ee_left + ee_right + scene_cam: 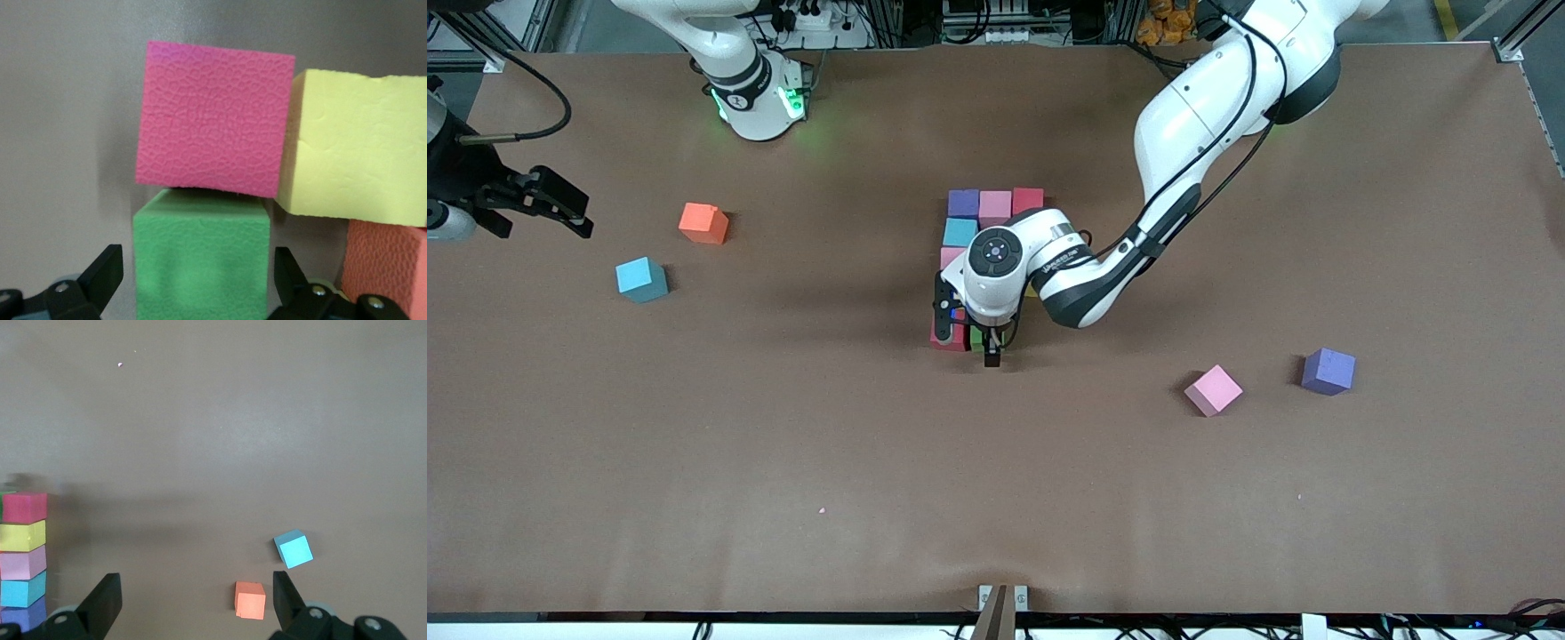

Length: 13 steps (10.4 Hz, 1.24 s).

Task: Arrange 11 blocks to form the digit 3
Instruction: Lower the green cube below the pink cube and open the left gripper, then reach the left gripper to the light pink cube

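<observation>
A partial figure of blocks lies mid-table: a purple block (963, 203), a pink block (994, 206) and a red block (1028, 200) in a row, then a blue block (960, 232) and another pink block (951, 258). My left gripper (967, 334) covers the rest. It is open around a green block (201, 260), with a gap on each side. The green block rests against a magenta block (215, 120), with a yellow block (357, 147) and a salmon-red block (387, 267) beside them. My right gripper (583, 219) hangs open and empty at the right arm's end of the table.
Loose blocks lie about. An orange block (703, 222) and a light blue block (641, 279) sit toward the right arm's end, below the right gripper (198, 600). A pink block (1213, 389) and a purple block (1328, 371) sit toward the left arm's end.
</observation>
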Each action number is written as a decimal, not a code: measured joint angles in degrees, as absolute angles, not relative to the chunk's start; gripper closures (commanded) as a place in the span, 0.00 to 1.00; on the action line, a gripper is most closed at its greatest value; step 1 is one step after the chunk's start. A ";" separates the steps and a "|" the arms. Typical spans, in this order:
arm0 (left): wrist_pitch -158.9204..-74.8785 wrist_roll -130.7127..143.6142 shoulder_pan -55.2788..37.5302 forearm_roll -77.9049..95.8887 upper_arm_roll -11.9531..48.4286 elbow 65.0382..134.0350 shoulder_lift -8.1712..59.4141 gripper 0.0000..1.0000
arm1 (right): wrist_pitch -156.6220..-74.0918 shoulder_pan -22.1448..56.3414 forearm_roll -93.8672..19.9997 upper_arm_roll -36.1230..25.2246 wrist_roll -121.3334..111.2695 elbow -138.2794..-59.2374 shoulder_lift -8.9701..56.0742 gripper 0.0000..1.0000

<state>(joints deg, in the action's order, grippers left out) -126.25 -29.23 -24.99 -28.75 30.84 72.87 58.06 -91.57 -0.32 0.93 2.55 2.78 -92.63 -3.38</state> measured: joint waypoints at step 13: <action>-115.36 -28.68 -18.77 -28.39 36.84 72.05 53.72 0.00 | -91.64 -0.32 0.93 2.52 2.79 -92.68 -3.27 0.00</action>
